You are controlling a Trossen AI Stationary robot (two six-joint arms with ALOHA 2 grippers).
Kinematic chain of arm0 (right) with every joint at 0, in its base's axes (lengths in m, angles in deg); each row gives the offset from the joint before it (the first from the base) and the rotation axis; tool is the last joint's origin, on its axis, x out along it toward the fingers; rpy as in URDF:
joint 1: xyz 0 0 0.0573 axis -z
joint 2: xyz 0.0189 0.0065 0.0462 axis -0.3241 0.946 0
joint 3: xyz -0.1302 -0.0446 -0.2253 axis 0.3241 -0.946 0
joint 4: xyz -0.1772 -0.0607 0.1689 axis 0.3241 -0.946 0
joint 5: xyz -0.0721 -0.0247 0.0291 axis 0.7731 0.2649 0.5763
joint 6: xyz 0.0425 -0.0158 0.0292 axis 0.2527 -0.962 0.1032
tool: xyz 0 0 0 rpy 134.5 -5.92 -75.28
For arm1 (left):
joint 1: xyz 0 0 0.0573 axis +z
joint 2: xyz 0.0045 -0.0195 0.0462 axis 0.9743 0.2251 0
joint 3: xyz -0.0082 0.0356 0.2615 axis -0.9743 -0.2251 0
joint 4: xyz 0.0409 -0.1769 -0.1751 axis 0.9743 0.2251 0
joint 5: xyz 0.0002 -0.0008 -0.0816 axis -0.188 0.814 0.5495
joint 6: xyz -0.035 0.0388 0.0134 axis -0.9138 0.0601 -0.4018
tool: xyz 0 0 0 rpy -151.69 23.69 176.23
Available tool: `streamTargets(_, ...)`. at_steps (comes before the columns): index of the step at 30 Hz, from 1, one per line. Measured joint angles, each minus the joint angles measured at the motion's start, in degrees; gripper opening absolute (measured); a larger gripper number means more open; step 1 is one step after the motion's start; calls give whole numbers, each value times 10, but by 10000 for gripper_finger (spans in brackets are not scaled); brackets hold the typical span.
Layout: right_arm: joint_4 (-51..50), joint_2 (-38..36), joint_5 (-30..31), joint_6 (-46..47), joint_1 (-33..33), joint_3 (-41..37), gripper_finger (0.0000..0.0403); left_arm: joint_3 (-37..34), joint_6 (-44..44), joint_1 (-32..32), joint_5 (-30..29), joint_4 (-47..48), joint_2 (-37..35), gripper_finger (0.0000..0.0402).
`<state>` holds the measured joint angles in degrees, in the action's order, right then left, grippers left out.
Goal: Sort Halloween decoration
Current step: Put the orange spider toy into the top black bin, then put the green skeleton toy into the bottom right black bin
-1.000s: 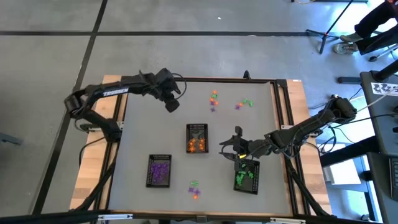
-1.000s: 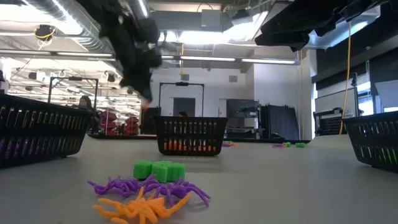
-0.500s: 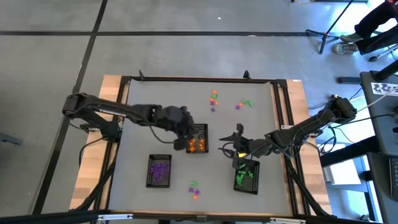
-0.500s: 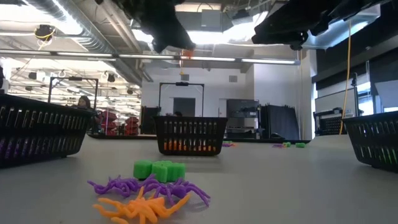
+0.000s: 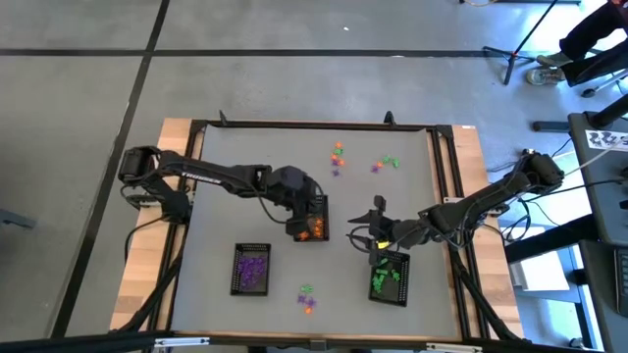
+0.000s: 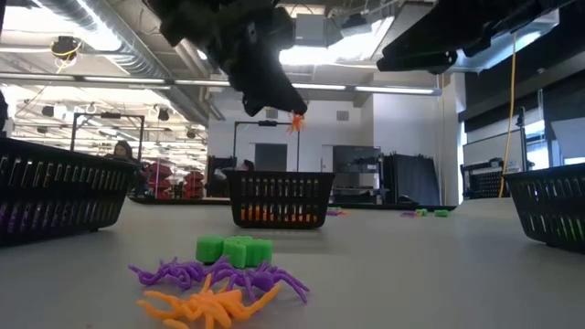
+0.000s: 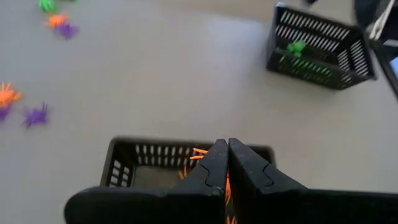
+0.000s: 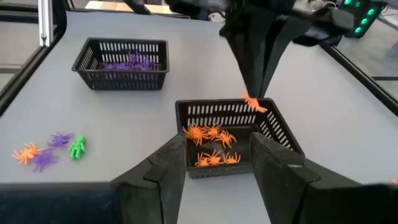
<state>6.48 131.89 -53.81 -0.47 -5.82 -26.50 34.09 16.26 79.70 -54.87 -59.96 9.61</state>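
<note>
The Halloween decoration is a scatter of tiny orange, purple and green trinkets. One orange spider [image 8: 252,102] hangs at the tips of my left gripper [image 5: 302,218], which is shut on it above the middle black tray [image 5: 312,204] of orange pieces. My right gripper [image 8: 217,163] stands open and holds nothing; it is right of that tray, over the far end of the green tray [image 5: 391,277]. The purple tray [image 5: 251,270] stands at the near left. Loose trinkets lie on the table at the far side [image 5: 339,157] and near the front edge [image 5: 307,298]. My left gripper pinches the orange spider [image 6: 295,122] between the very tips of its two fingers. The fingers slant downward, coming from the table's left side. The spider sticks out below the fingertips, lifted clear, over the far edge of the middle tray [image 8: 186,111].
A green and purple group [image 5: 386,164] lies at the far right of the table. In the low view green, purple and orange pieces [image 6: 224,279] lie close to the camera. Black frame rails [image 5: 446,186] run along the table's edges. Bare tabletop lies between the trays.
My left gripper has swung from the table's far left toward the middle tray, tipping upward and staying shut on the orange spider, which now hangs over that tray.
</note>
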Motion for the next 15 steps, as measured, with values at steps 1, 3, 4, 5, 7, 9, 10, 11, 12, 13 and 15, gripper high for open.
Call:
streamTargets(1, 1, -1, 0, 2, 0, 0, 175, -7, 0, 0, -2, -3, 0, 0)
streamTargets(3, 0, -5, -1, 4, 0, 0, 175, -26, 0, 0, -4, -12, 0, 0)
streamTargets(4, 0, -6, -2, 4, 0, 0, 175, -39, 1, 0, -4, -19, 0, 0)
streamTargets(5, 0, -7, -2, 4, 0, 0, 175, -54, 1, 0, -4, -30, 0, 0)
streamTargets(7, -1, -7, 5, 4, 0, 0, 175, -81, -3, 0, -2, -60, 0, 2)
streamTargets(9, -4, -6, 17, 4, 0, 0, 175, -94, -8, 2, 17, -92, 0, 14)
streamTargets(10, -4, -6, 25, 2, 0, 0, 175, -96, -11, 3, 24, -107, 0, 23)
streamTargets(11, -4, -6, 36, 0, 0, 0, 175, -97, -13, 3, 27, -117, 0, 34)
streamTargets(12, -4, -6, 48, -2, 0, 0, 175, -97, -13, 3, 27, -119, 0, 47)
streamTargets(13, -4, -6, 59, -4, 0, 0, 175, -97, -11, 3, 24, -119, 0, 60)
streamTargets(15, -4, -6, 79, -3, 0, 0, 175, -97, -5, 2, 15, -120, 0, 88)
